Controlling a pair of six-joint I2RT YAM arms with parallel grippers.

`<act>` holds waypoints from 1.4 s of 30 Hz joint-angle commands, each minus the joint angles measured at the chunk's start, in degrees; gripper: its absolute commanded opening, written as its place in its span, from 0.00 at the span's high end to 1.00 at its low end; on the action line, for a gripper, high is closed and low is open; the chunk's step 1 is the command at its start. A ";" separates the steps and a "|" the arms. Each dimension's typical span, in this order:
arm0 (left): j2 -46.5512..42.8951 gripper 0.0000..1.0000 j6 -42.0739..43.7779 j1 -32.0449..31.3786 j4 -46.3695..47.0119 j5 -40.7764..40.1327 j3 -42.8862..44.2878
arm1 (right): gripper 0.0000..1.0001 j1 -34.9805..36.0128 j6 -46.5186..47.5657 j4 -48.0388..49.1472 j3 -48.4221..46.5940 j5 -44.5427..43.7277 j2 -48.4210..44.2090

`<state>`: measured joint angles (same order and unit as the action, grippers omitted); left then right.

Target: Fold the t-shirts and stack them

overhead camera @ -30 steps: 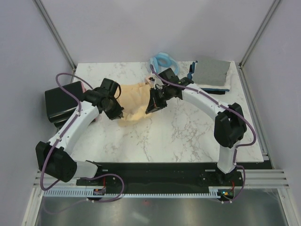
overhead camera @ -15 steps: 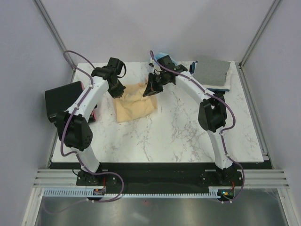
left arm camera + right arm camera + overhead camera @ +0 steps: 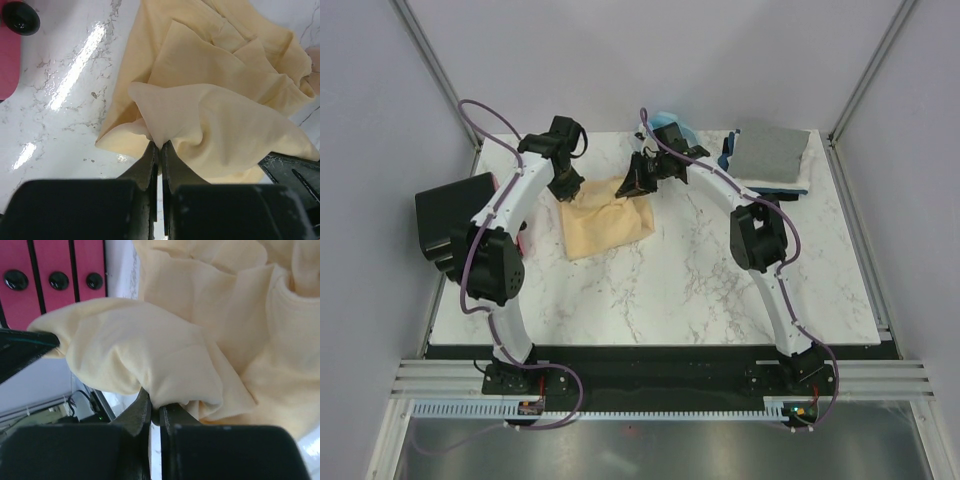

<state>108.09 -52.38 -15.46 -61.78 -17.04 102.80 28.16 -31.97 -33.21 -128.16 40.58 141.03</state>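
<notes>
At the far left, beside the table edge, sits the black box with a pink-red side (image 3: pixel 450 215). Next to it, your left gripper (image 3: pixel 160 145) has its 2 fingers squeezed to a thin slit. They pinch a fold of the pale yellow-cream cloth t-shirt (image 3: pixel 215 115) right at the tips. From above, that gripper (image 3: pixel 567 188) sits at the shirt's far left corner.

The shirt (image 3: pixel 605 222) lies on the white marble table (image 3: pixel 700 270), left of centre. Its near part is spread roughly flat, while its far edge is lifted and bunched between the 2 grippers. Up close the cloth is rumpled, with soft overlapping folds.

Your right gripper (image 3: pixel 155 412) is likewise clamped almost closed on a puffed lump of the same shirt (image 3: pixel 210 315). In the overhead view it (image 3: pixel 633 186) holds the far part, in from the right edge.

Further right, a light blue ring-shaped thing (image 3: pixel 665 122) shows behind the right arm. At the far right corner a folded grey t-shirt (image 3: pixel 770 150) rests on white cloth (image 3: pixel 782 186) and dark navy cloth (image 3: pixel 726 160).
</notes>
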 commanded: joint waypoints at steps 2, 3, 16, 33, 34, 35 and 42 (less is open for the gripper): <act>1.41 0.98 2.11 0.87 -0.54 -3.35 2.31 | 0.91 0.23 -6.88 15.97 -2.80 3.63 1.79; 2.11 0.98 2.11 0.96 -0.54 -3.35 2.40 | 0.91 0.23 -8.54 18.07 -3.15 3.81 2.83; 11.51 0.98 2.72 3.77 -1.85 -2.74 10.92 | 0.83 0.23 -10.57 19.06 -1.92 -2.52 7.15; 15.75 0.75 3.51 6.58 -6.86 -2.56 19.98 | 0.36 -1.62 -14.43 26.88 -6.40 -7.62 2.85; 15.66 0.75 3.60 6.76 -6.95 -2.65 20.15 | 0.36 -1.79 -15.31 27.58 -6.66 -7.79 1.89; 15.57 0.75 4.04 6.94 -7.04 -3.00 20.33 | 0.36 -2.32 -16.02 28.80 -6.93 -8.14 1.44; 15.83 0.73 5.44 9.66 -6.60 -3.97 23.93 | 0.36 -4.61 -20.85 32.77 -8.68 -8.15 -0.23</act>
<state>125.64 -49.74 -7.64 -67.94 -18.37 122.10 25.28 -49.32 -6.76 -132.77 33.10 146.82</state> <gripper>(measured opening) 0.261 0.630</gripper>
